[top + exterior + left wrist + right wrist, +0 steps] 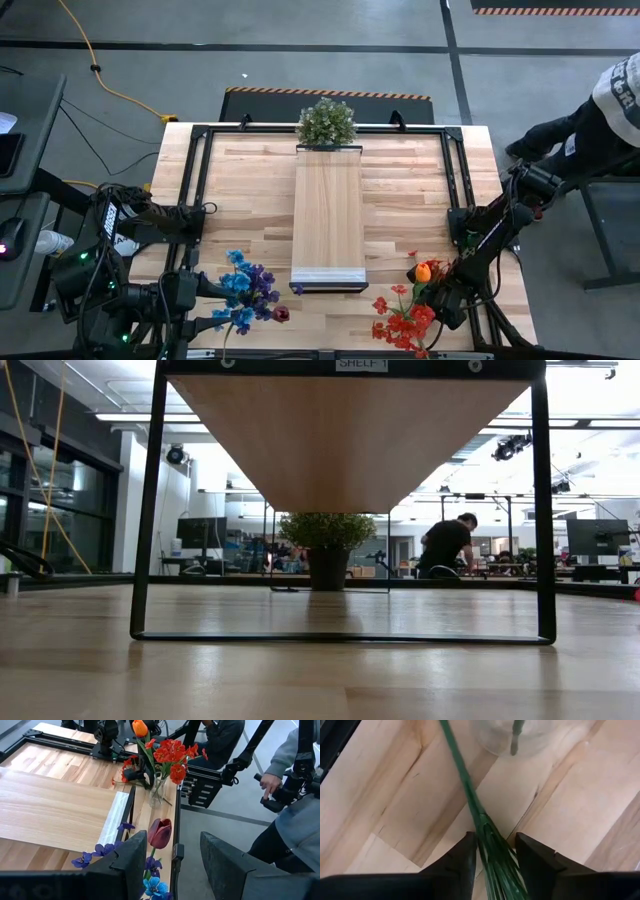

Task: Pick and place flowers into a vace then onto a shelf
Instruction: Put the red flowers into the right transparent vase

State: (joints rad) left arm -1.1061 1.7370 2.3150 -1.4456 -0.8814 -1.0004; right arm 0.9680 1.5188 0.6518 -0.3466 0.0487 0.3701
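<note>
Currently right gripper (495,852) closing on green flower stems (470,790) beside glass vase (520,735), near bench's front right corner; left gripper (170,865) fingers apart, empty.

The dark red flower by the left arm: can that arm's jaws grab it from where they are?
No. The dark red flower stands well ahead of the left gripper, whose jaws are apart with nothing between them, so the arm must move to it first.
</note>
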